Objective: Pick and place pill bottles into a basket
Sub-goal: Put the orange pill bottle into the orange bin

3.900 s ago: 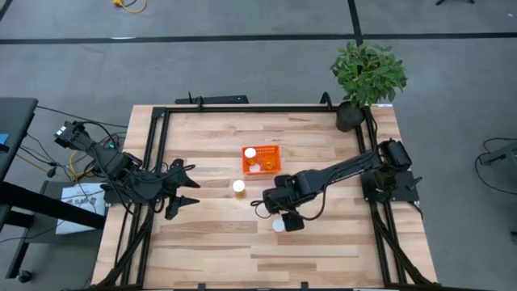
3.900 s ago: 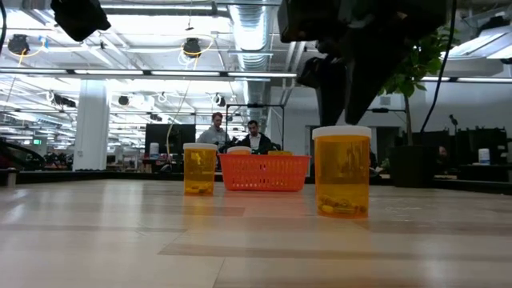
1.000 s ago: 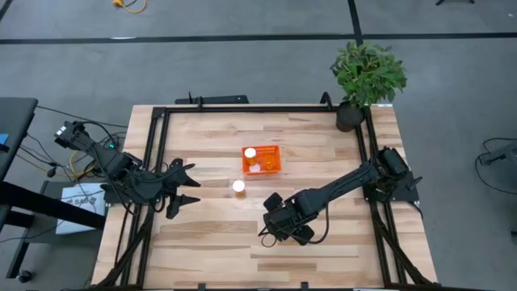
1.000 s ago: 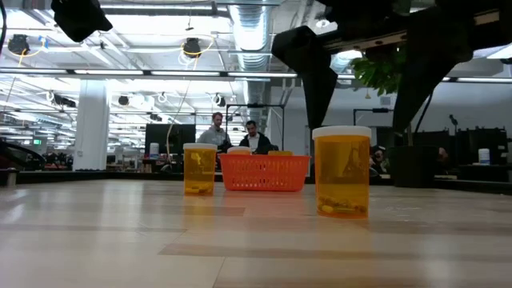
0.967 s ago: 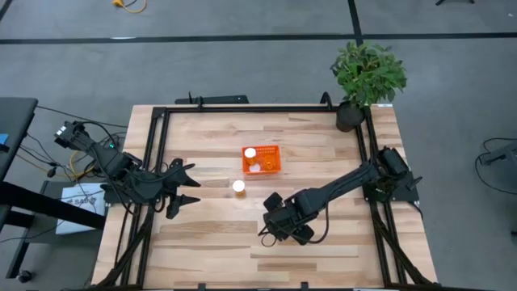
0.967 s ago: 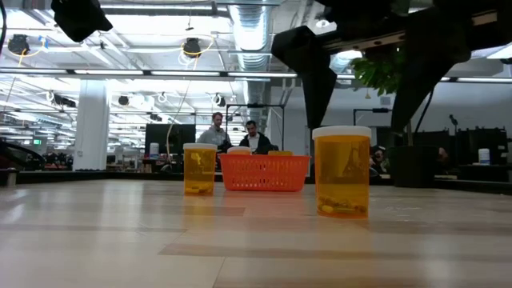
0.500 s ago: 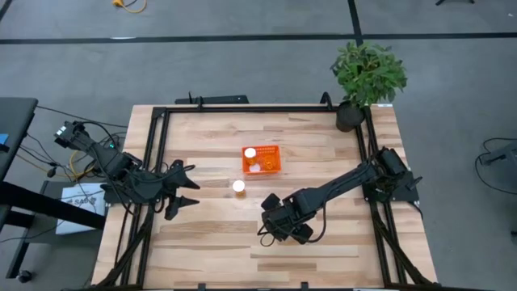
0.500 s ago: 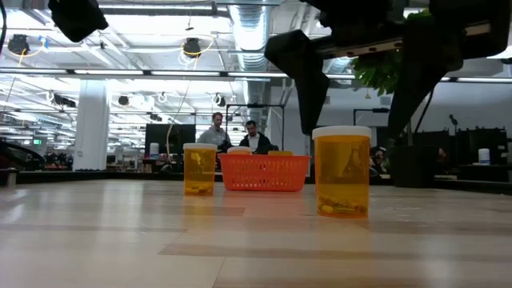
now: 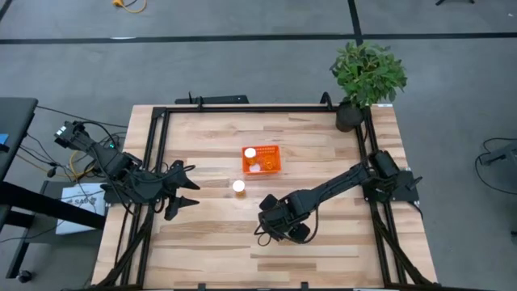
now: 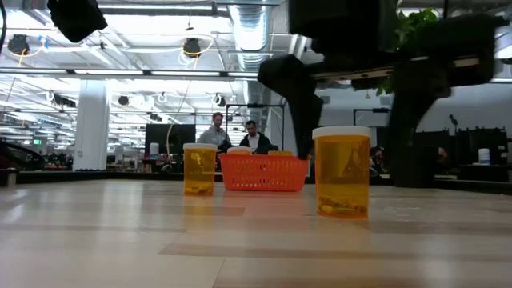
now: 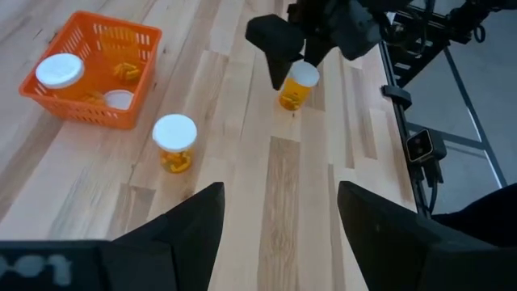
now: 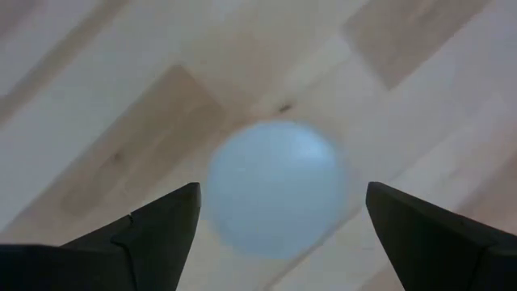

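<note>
Four orange-amber pill bottles with white caps counted. Two lie inside small orange mesh basket (image 9: 261, 160), near table centre: first basket bottle (image 11: 58, 70), second basket bottle (image 11: 119, 99). Third bottle (image 9: 239, 187) stands upright on light wooden table (image 9: 210, 242), just beside basket. Fourth bottle (image 10: 342, 171) upright, apart from basket, under right arm. Right tool (image 12: 273, 222) directly above fourth bottle's cap, fingers spread either side, not touching. Left tool (image 9: 184, 184) at table's left edge, fingers spread, holding nothing. One potted green plant (image 9: 367, 74) at far right corner.
</note>
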Available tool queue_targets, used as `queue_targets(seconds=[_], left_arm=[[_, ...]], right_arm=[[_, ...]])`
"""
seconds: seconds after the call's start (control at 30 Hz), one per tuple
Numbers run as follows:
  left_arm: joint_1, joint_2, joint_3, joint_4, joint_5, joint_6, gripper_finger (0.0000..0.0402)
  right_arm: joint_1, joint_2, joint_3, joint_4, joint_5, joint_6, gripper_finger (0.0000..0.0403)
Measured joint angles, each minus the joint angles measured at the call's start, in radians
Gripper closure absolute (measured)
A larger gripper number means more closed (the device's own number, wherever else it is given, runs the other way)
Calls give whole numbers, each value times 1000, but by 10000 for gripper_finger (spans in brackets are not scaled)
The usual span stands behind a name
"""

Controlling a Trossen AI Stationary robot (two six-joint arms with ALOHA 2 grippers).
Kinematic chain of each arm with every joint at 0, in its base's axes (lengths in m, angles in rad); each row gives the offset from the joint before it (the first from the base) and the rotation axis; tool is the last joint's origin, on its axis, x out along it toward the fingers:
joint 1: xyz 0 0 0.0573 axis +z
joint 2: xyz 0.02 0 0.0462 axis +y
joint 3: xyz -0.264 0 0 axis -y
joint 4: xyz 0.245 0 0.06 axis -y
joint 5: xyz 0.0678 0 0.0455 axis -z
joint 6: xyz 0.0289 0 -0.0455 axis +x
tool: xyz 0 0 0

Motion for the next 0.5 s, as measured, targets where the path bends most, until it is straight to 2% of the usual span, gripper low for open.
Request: queue_targets(seconds=[0.27,0.5], left_arm=[[0,0,0,0,0,-4,170],[0,0,0,0,0,-4,170]], right_arm=[[-4,0,4,10,-29,-1,61],[-2,0,4,12,-47,-2,85]])
